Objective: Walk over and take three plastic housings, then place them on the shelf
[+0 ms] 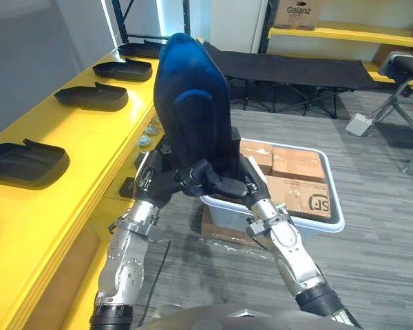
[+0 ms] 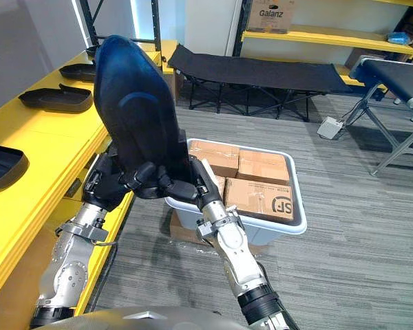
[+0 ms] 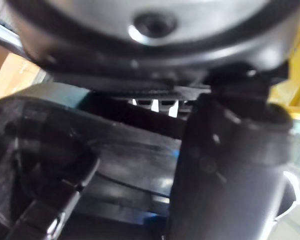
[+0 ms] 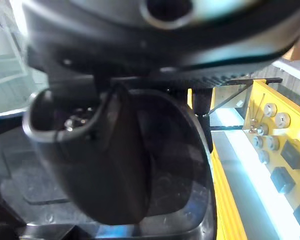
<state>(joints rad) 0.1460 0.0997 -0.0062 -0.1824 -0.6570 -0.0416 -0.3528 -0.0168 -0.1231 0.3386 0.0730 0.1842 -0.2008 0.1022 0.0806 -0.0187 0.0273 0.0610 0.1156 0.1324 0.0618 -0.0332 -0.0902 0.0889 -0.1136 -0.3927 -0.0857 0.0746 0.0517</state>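
A large dark plastic housing (image 1: 193, 103) stands upright in front of me, held at its lower end by my right hand. My left hand (image 1: 155, 182) is open at its left lower edge and my right hand (image 1: 224, 182) grips the right, fingers curled round the rim. The left wrist view has the left thumb (image 3: 225, 165) lying against the housing's dark inner face (image 3: 115, 170). In the right wrist view the right thumb (image 4: 105, 150) presses on the housing (image 4: 182, 150). The yellow shelf (image 1: 62, 199) runs along my left, carrying several more housings (image 1: 24, 163) (image 1: 91, 96) (image 1: 122, 69).
A grey bin (image 1: 330, 223) of cardboard boxes sits on the floor just past my hands to the right. A black folding cot (image 1: 296, 69) stands beyond it, before yellow racking (image 1: 344, 34) at the back. Grey floor lies open on the right.
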